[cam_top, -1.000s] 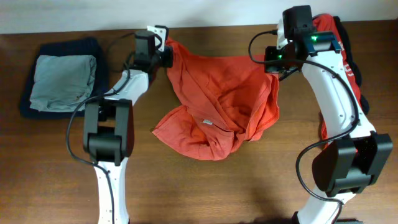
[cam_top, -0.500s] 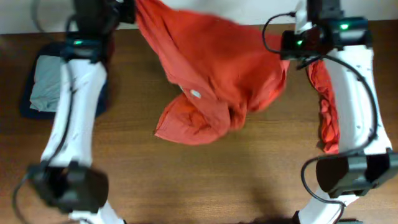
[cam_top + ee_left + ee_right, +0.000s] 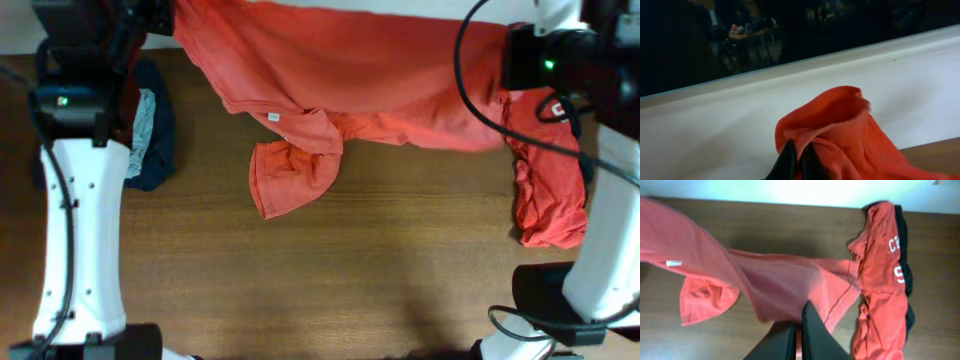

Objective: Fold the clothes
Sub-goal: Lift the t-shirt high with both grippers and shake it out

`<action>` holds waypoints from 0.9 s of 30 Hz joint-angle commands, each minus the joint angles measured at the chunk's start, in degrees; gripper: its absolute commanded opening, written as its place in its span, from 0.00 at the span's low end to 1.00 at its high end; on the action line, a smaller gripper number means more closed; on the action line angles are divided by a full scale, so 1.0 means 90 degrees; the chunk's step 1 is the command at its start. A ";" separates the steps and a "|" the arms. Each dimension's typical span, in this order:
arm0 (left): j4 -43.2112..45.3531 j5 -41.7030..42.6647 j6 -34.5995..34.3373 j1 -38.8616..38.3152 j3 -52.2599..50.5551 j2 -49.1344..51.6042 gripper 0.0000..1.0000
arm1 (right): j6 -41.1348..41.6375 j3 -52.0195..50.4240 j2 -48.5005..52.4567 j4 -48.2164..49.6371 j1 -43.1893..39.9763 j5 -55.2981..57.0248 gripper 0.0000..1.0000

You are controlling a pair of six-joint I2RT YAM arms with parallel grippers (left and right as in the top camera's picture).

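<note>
The left tool (image 3: 798, 149) was closed on a bunched edge of the shirt (image 3: 350, 70), and the right tool (image 3: 799, 324) was pinched shut on the cloth of its opposite edge, though its wrist view showed the bite only partly. A second before, this shirt had lain crumpled at the centre of the worktop (image 3: 350, 280) with both tools low at its far corners. Half a second before, it was already rising. At this moment both arms stood high and wide apart, and the shirt hung as a taut band from 10 o'clock to 2 o'clock along the far edge. One sleeve (image 3: 290, 175) drooped below the middle, toward 6 o'clock, and whether it touched the worktop could not be told. The lift had shaken most of the crumple out, so the shirt seemed ready to be lowered and spread flat. No fold had yet been made, and the twisted sleeve would probably need smoothing first. At 3 o'clock a pile (image 3: 550, 190) of red and dark clothes waited unfolded, just beside the right arm. At 9 o'clock a stack (image 3: 155, 130) of grey and navy clothes sat partly hidden behind the left arm.
</note>
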 commanded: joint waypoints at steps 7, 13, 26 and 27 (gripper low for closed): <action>0.0049 -0.0112 0.0109 0.0092 0.0138 -0.1863 0.01 | -0.0112 0.1430 -0.0559 -0.0457 -0.0039 0.0233 0.04; 0.0051 -0.0109 0.0107 0.0092 0.0138 -0.2747 0.01 | -0.0066 0.1430 -0.1447 -0.0466 -0.0039 0.0231 0.04; -0.0175 -0.0117 0.0109 0.0092 0.0138 -0.3915 0.01 | -0.0061 0.1348 -0.3004 -0.0469 -0.0039 0.0236 0.04; -0.0255 -0.0117 0.0107 0.0092 0.0138 -0.3915 0.01 | -0.0063 0.1314 -0.3019 -0.0469 -0.0039 0.0240 0.04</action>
